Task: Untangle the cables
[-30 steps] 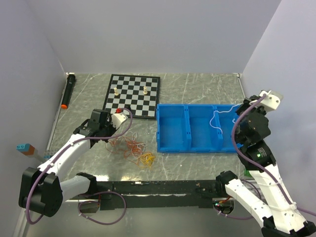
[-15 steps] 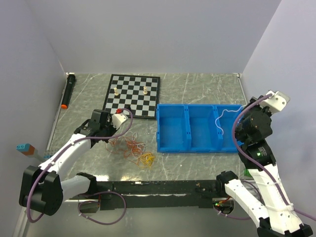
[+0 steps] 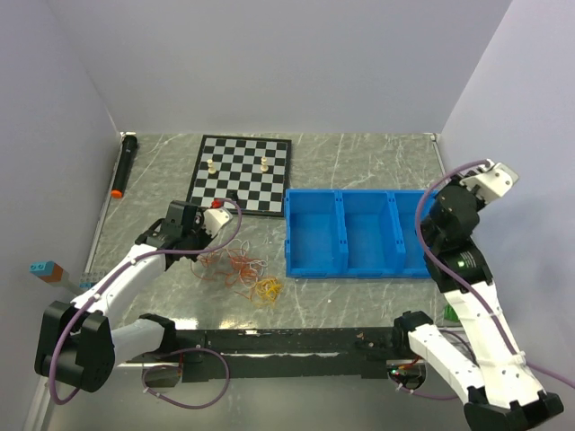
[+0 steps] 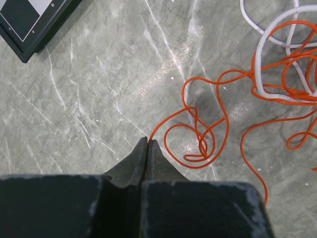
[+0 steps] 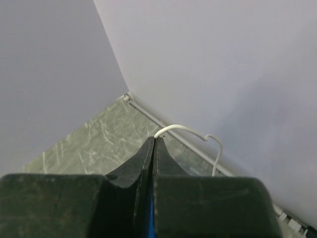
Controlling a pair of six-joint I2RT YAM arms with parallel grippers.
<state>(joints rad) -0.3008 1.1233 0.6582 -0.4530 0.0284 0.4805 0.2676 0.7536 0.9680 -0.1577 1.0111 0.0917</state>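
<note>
A tangle of thin cables lies on the table, orange and red (image 3: 238, 265) with a yellow clump (image 3: 267, 288). In the left wrist view the orange loops (image 4: 208, 134) run into a white cable (image 4: 270, 34). My left gripper (image 3: 207, 251) sits at the tangle's left edge, shut on an end of the orange cable (image 4: 148, 140). My right gripper (image 3: 445, 199) is raised near the right wall, beside the blue tray. It is shut (image 5: 156, 139) on the end of a white cable (image 5: 188, 130), which curls away toward the wall. That cable is hard to make out from above.
A blue three-compartment tray (image 3: 341, 193) stands right of the tangle. A chessboard (image 3: 241, 175) with a few pieces lies behind it; its corner shows in the left wrist view (image 4: 29, 20). A black marker (image 3: 123, 164) lies along the left wall. Walls enclose the left, back and right.
My right gripper has turned toward the right wall with the white cable, which no longer hangs over the tray's right compartment. The left arm has stayed put.
</note>
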